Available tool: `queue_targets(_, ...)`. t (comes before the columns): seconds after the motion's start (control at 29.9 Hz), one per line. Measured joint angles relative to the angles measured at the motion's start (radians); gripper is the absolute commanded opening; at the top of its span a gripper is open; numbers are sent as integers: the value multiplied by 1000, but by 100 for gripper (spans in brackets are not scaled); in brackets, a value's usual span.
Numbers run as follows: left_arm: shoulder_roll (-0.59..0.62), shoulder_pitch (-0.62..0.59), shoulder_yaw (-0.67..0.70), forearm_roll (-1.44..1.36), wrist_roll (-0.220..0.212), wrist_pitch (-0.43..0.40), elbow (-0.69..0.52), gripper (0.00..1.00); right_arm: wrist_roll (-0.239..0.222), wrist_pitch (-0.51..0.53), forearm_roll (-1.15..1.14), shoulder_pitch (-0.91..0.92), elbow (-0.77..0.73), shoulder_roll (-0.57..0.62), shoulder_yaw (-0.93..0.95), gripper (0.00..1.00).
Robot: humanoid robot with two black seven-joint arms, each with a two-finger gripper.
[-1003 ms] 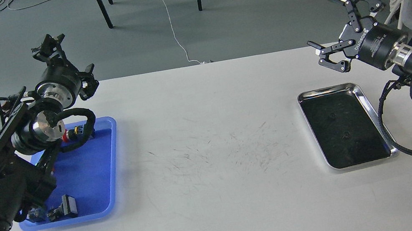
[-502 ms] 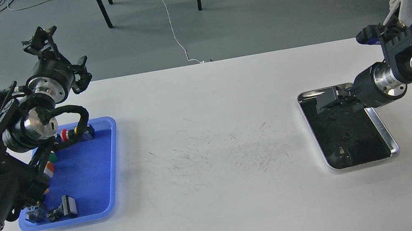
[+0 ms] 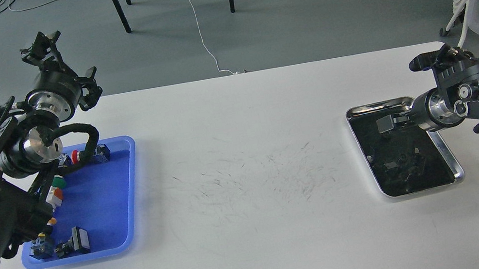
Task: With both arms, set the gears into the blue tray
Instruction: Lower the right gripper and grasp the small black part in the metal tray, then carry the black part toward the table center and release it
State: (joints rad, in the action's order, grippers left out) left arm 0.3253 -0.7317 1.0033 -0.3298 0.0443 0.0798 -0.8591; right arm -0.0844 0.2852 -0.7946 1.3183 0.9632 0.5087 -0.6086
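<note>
Right gripper [image 3: 385, 123] is reaching in low over the steel tray [image 3: 455, 164] at the worktop's [image 3: 261, 229] right side; finger state cannot be told against the dark mirror bottom. Gears [image 3: 402, 159] are barely showing there, dark on dark. Left gripper [image 3: 40, 45] is hanging past the far edge, fingers indistinct. Blue tray [image 3: 131, 193] is lying at left, wide bare worktop between.

right arm [image 3: 476, 105] swung down, fingers [image 3: 385, 123] over steel tray [image 3: 445, 152]
</note>
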Motion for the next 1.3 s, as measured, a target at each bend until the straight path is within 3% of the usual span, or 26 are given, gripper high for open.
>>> queue_targets(0.33, -2, 1, 0, 0, 0, 1, 0, 98, 3, -1, 4, -27, -9, -20, 43, 97)
queue_targets(0.64, -1, 1, 0, 0, -1, 1, 0, 98, 3, -2, 2, -57, -10, -31, 46, 91)
queue_targets(1.04, -1, 3, 0, 0, -1, 1, 0, 98, 3, -9, 1, -79, -30, -35, 46, 49)
queue_targets(1.24, 0, 3, -2, 0, -1, 0, 0, 98, 4, -15, 0, -88, -43, -39, 46, 25)
queue_targets(1.3, 0, 3, -2, 0, -1, 0, 0, 98, 4, -16, 0, -88, -46, -39, 46, 10)
